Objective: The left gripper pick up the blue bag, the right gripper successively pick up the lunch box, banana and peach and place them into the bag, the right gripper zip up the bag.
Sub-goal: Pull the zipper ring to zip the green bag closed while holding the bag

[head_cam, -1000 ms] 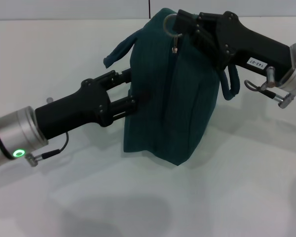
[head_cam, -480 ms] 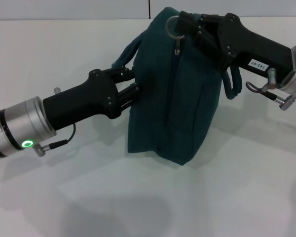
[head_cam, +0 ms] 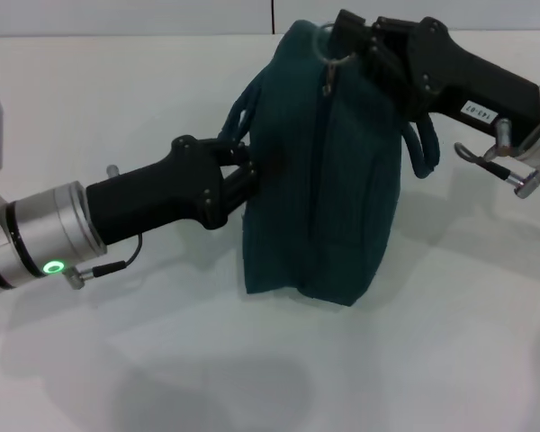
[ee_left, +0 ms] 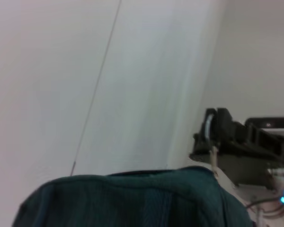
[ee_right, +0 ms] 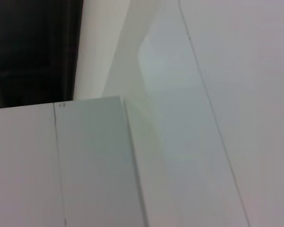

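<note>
The blue-green bag stands upright on the white table, its zip line running down the middle. My left gripper comes in from the left and is shut on the bag's side by the near handle. My right gripper is at the bag's top, shut on the zip pull with its metal ring. The left wrist view shows the bag's top and the right gripper beyond it. The lunch box, banana and peach are out of view.
The bag's second handle hangs loose under the right arm. The right wrist view shows only white wall panels and a dark opening.
My left arm has moved to the right, and the bag has shifted right with it and stands straighter. My right gripper has moved slightly right at the bag's top.
</note>
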`<state>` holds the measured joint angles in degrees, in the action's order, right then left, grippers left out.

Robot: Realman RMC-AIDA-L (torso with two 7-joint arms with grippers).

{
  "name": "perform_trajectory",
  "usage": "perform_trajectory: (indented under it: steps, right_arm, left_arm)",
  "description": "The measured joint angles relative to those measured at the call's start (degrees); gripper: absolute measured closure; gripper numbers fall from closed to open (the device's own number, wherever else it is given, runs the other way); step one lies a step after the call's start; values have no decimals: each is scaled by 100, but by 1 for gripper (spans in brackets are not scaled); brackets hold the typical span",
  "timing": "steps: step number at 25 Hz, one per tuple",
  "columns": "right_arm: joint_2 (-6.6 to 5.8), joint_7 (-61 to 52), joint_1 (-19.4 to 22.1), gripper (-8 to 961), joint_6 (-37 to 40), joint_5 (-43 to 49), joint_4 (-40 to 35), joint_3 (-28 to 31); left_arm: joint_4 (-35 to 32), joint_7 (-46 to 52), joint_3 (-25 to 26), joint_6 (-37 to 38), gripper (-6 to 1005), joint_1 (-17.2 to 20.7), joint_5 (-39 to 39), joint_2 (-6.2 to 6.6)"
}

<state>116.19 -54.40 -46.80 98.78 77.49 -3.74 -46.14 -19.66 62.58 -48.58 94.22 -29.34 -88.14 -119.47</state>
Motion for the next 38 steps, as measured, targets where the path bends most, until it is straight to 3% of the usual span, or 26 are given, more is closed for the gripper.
perform_trajectory:
  steps: [10, 18, 24, 28, 34, 38]
  right_arm:
    - [0, -200, 279, 937, -553, -434, -118, 0]
    - [-23, -228, 329, 936, -909, -620, -163, 0]
    - [-22, -237, 339, 936, -1598, -700, -233, 0]
    - [-11, -233, 355, 936, -1518, -713, -245, 0]
    - [-1, -279, 604, 936, -774, -848, -301, -1]
    - [0, -473, 704, 937, -465, -879, -250, -3]
  left_arm:
    - [-10, -8, -530, 252, 915, 30, -41, 52]
    - [-20, -25, -555, 786, 941, 36, -478, 107]
    - [-21, -98, -510, 938, 922, 155, -562, 146]
    - [-21, -113, -116, 837, 904, 281, -538, 140]
    - [-19, -31, 801, 237, 878, 426, -533, 38]
    - [-7, -4, 1029, -112, 860, 427, -528, 19]
